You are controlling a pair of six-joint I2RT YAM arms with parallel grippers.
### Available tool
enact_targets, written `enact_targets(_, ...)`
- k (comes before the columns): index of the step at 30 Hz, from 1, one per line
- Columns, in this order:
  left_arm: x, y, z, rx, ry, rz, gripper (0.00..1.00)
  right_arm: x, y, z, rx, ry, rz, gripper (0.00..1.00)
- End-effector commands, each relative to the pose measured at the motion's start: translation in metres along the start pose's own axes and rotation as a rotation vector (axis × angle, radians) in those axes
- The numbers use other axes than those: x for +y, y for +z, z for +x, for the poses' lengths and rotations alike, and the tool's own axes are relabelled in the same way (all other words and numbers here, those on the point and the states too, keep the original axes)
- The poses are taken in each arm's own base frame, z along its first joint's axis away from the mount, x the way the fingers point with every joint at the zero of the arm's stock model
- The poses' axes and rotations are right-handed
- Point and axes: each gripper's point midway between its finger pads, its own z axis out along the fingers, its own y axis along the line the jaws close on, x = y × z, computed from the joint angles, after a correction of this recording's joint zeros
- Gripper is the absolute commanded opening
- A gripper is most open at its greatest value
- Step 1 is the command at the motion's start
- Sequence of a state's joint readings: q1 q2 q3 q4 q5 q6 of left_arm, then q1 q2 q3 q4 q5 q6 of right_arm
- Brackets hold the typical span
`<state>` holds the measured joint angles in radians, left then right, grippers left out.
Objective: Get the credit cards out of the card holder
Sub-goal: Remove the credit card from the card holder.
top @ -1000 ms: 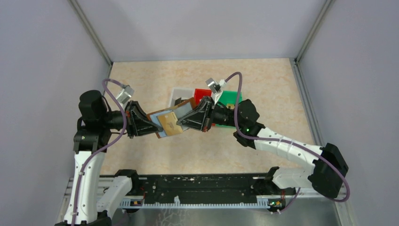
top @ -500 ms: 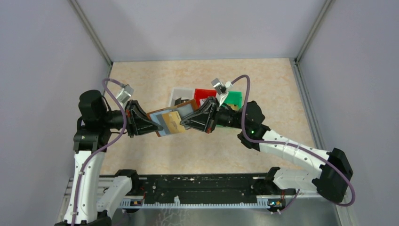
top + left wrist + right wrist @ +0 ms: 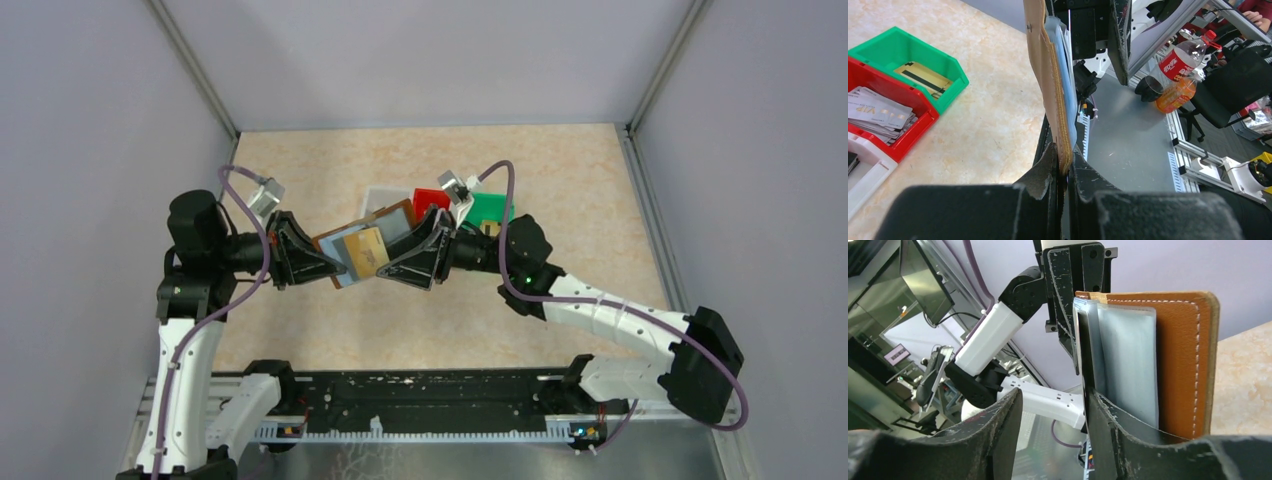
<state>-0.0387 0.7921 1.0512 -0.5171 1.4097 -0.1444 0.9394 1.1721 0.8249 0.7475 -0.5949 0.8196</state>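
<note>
The brown card holder [image 3: 398,215] hangs open in the air over the table's middle, and my left gripper [image 3: 332,267] is shut on its left edge. In the left wrist view the card holder [image 3: 1048,75] stands edge-on, pinched at my left gripper [image 3: 1064,169]. A gold card [image 3: 368,251] sits among its bluish sleeves [image 3: 1128,365]. My right gripper [image 3: 392,268] is open at the holder's right side. In the right wrist view the right gripper [image 3: 1054,395] has nothing in its gap; one of its fingers [image 3: 1108,425] rests against the sleeves beside a dark card edge [image 3: 1082,347].
Behind the holder stand a white bin [image 3: 377,197], a red bin [image 3: 430,198] and a green bin [image 3: 492,207]. The red bin [image 3: 923,120] holds silvery cards [image 3: 878,112]; the green bin [image 3: 955,75] holds a gold card [image 3: 924,76]. Grey walls enclose the table.
My right gripper was shut at the gold card and has now opened. The holder and the card have hardly moved; the left grip is unchanged.
</note>
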Motion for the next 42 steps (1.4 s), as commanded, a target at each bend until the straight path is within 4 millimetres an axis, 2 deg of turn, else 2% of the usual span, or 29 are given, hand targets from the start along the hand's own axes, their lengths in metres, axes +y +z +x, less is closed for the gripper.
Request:
enact_targets(1, -0.001, -0.001, -0.004, -0.006, 0.042, 0.0, 0.0, 0.014, 0.012, -0.013, -0.012, -0.03, -0.05, 0.46)
enact_targets(6, -0.002, -0.001, -0.005, -0.007, 0.048, -0.001, 0.0, 0.012, 0.018, -0.017, 0.0, -0.028, -0.04, 0.3)
enact_targets(10, -0.002, -0.001, -0.006, -0.007, 0.048, -0.001, 0.0, 0.013, 0.015, -0.018, -0.005, -0.035, -0.02, 0.01)
enact_targets(26, -0.003, -0.001, -0.008, -0.008, 0.053, 0.005, 0.0, 0.015, -0.025, -0.035, -0.059, -0.074, 0.061, 0.0)
enact_targets(31, -0.004, -0.001, -0.009, -0.008, 0.06, 0.009, 0.0, -0.004, -0.067, -0.067, -0.144, -0.08, 0.203, 0.0)
enact_targets(36, -0.004, -0.001, -0.008, -0.007, 0.059, 0.012, 0.0, -0.028, -0.107, -0.081, -0.18, -0.063, 0.371, 0.0)
enact_targets(39, -0.004, -0.001, -0.008, -0.007, 0.057, 0.011, 0.0, -0.059, -0.132, -0.077, -0.187, -0.001, 0.5, 0.0)
enact_targets(42, -0.005, -0.001, -0.008, -0.007, 0.062, 0.013, 0.0, -0.103, -0.164, -0.067, -0.187, 0.072, 0.672, 0.0)
